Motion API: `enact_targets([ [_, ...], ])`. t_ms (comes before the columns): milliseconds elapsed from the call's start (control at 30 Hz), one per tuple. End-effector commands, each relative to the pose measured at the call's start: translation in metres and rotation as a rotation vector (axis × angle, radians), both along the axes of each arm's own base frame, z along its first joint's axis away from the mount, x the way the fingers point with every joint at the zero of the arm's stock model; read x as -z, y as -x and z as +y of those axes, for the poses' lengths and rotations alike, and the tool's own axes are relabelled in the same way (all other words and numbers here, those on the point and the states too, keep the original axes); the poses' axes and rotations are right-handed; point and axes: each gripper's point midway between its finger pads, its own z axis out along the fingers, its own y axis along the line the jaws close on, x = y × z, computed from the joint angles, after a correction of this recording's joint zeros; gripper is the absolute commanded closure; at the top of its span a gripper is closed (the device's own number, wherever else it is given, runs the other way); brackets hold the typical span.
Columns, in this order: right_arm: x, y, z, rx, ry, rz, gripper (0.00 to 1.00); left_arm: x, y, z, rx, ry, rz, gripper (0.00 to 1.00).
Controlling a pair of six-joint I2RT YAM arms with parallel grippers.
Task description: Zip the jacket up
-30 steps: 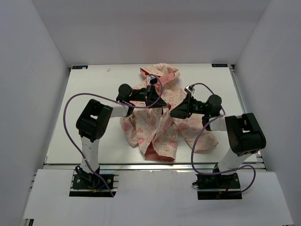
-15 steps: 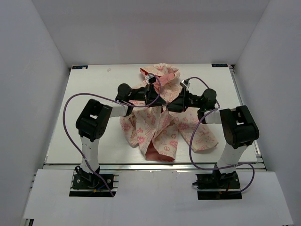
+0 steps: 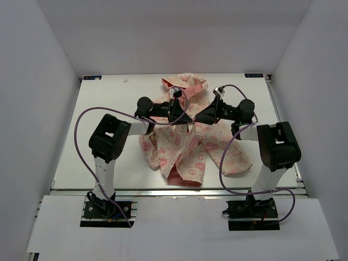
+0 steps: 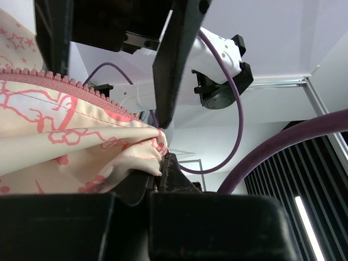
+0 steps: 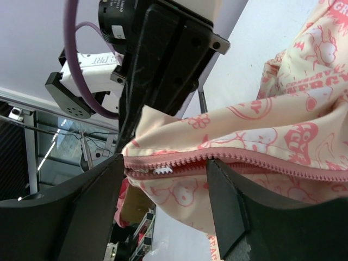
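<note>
**Right wrist view: right gripper (image 5: 166, 166) astride the zipper, nothing pinched**

The jacket (image 3: 182, 147) lay in the middle of the table (image 3: 103, 109), hood toward the far edge. Its near hem was spread so that the pink lining (image 3: 182, 178) showed. Both grippers met over its chest, their tips very near each other.

The right gripper's jaws stood parted. The pink zipper teeth (image 5: 261, 163) ran across the gap, and a small white piece (image 5: 161, 171) sat at the strip's end between them. Whether that piece was the slider or its pull could not be told. The left gripper (image 4: 160, 168) looked clamped on a bunched fold of cream fabric just below the teeth.

The likeliest failure from here was a mis-grasp. If the right jaws closed on teeth or cloth rather than the pull, any drag would haul the whole jacket along the table instead of running the slider.

A second risk lay in the left grip. It held a loose fold rather than a taut edge, so the fabric could slip out or pucker into the slider's path and jam it.

The pictures also did not show both zipper halves seated together, and pulling on an unseated strip would close nothing.

With the two wrists this close, a small sideways correction could knock one finger against the other.
</note>
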Motion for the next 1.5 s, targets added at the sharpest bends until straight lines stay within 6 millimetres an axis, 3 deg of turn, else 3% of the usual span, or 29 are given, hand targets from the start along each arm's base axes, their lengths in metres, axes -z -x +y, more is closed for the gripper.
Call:
enact_targets([
  [0,-0.071,0.026,0.0,-0.003,-0.152,-0.619,0.33,-0.037,0.031,0.013,0.011,0.247,-0.483,1.0],
  [233,-0.07,0.032,0.007,-0.021,-0.164,-0.6,0.38,-0.039,0.03,0.013,0.009,0.252,-0.487,1.0],
  [467,-0.086,0.036,0.003,-0.001,-0.19,-0.584,0.44,-0.05,0.03,0.014,0.012,0.268,-0.527,1.0],
  [767,-0.102,0.051,-0.005,-0.005,-0.197,-0.577,0.5,-0.047,0.023,0.019,-0.022,0.264,-0.513,1.0],
  [1067,-0.087,0.058,-0.006,-0.022,-0.171,-0.55,0.5,-0.055,0.022,0.021,-0.027,0.277,-0.548,1.0],
  [1267,-0.088,0.061,-0.006,-0.04,-0.159,-0.583,0.65,-0.051,0.02,0.021,-0.038,0.274,-0.529,1.0],
  [1467,-0.086,0.06,-0.005,-0.04,-0.159,-0.575,0.67,-0.055,0.022,0.022,-0.035,0.277,-0.535,1.0],
])
